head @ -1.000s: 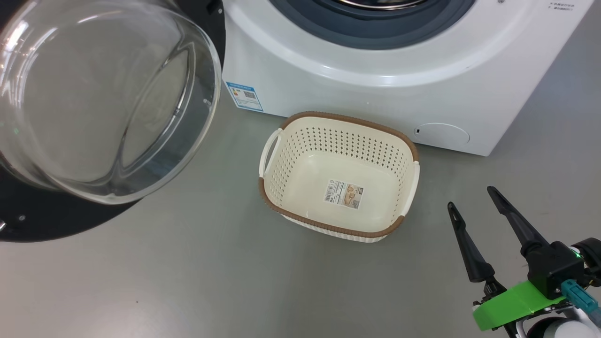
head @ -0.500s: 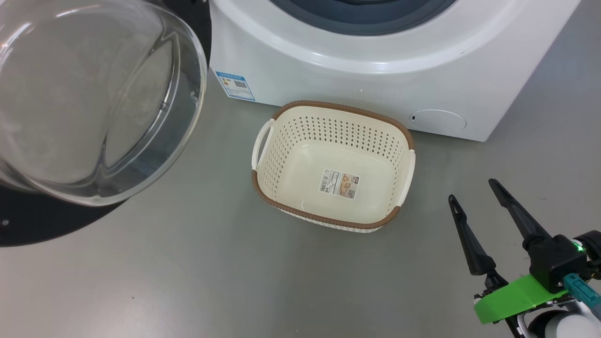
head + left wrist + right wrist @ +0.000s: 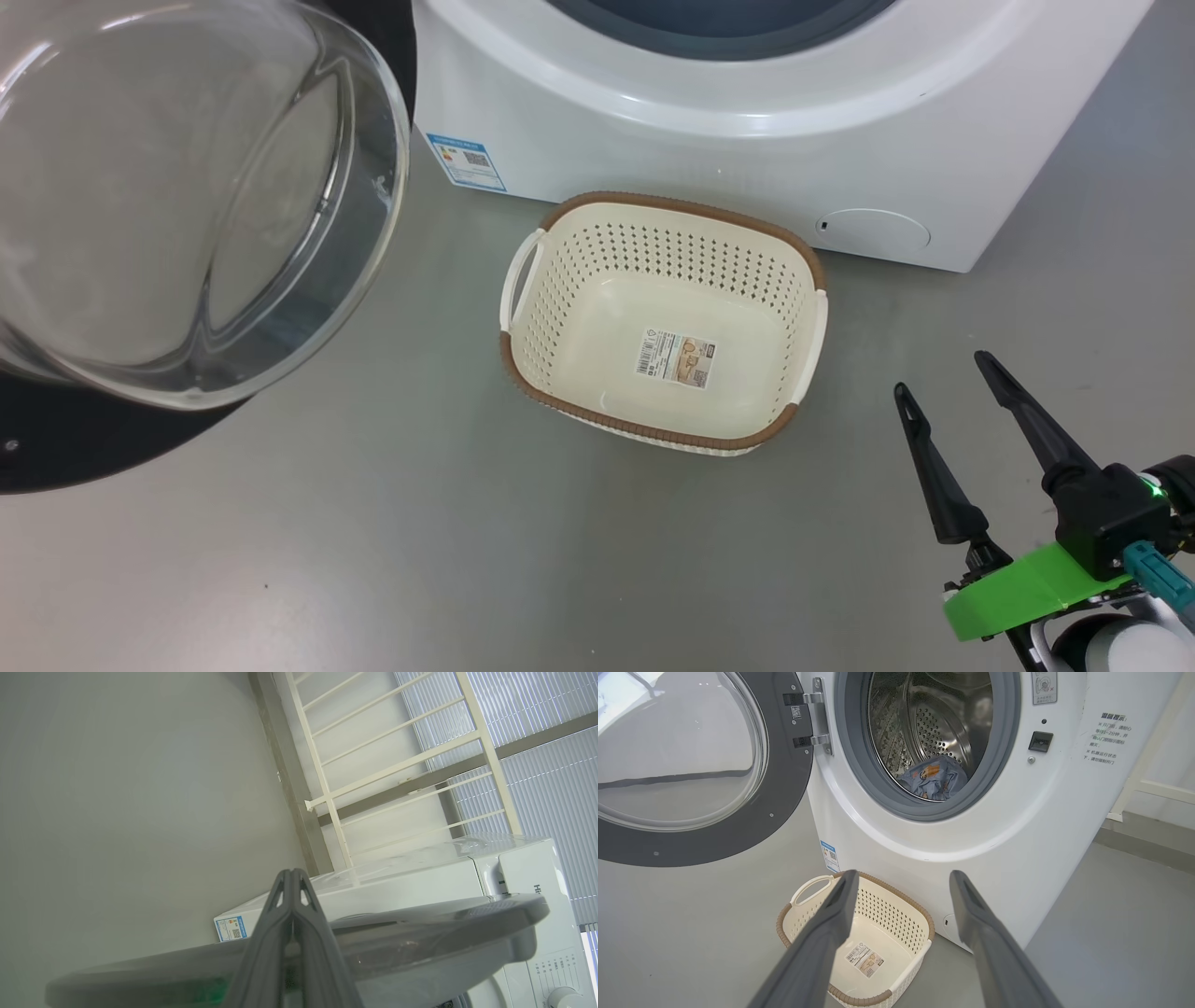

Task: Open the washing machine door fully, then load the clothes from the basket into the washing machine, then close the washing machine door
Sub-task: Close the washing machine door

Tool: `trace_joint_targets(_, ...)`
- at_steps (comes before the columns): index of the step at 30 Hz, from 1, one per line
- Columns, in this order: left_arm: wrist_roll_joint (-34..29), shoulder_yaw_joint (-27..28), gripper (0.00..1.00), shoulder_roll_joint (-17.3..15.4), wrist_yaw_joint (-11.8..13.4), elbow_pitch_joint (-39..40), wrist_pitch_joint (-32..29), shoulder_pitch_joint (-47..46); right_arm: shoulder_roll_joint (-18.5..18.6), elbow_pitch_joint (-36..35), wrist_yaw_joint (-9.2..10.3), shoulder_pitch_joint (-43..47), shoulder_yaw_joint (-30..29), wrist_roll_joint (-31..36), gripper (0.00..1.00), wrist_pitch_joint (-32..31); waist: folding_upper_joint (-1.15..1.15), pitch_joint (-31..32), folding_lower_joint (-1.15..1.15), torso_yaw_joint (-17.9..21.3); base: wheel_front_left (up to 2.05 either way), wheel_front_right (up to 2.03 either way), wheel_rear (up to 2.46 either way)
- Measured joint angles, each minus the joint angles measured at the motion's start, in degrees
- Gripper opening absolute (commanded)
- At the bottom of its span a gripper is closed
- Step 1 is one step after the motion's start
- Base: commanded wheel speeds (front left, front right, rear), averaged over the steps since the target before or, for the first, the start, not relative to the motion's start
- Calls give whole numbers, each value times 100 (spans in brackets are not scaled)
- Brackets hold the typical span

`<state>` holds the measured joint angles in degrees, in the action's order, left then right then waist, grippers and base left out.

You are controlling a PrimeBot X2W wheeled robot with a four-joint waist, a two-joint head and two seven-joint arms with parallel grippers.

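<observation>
Washing machine door [image 3: 187,205]: swung wide, far left of the right gripper, drum mouth clear.
Left gripper [image 3: 292,873]: pinched shut, empty, just above the door's edge, likely for pushing.
Basket [image 3: 569,327]: empty, ahead-left of the right fingertips.
Clothes [image 3: 934,777]: inside the washing machine [image 3: 709,140], beyond the fingertips.
Right gripper [image 3: 941,373]: spread wide, empty, parked aside.

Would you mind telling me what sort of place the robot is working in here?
Probably a laundry corner of an indoor room, perhaps a test space. A white front-loading washing machine stands on a bare grey floor with a small perforated basket before it, and window blinds hang behind.
</observation>
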<state>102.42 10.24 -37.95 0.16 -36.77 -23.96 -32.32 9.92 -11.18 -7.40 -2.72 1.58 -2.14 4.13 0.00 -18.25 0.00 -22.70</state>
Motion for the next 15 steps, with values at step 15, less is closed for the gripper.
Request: trace_joint_targets(15,170,-64,0,-18,-304,613,-838,626,-116,79,0,-66,-51,0,100,78,0,195,0,-54,0,0,0)
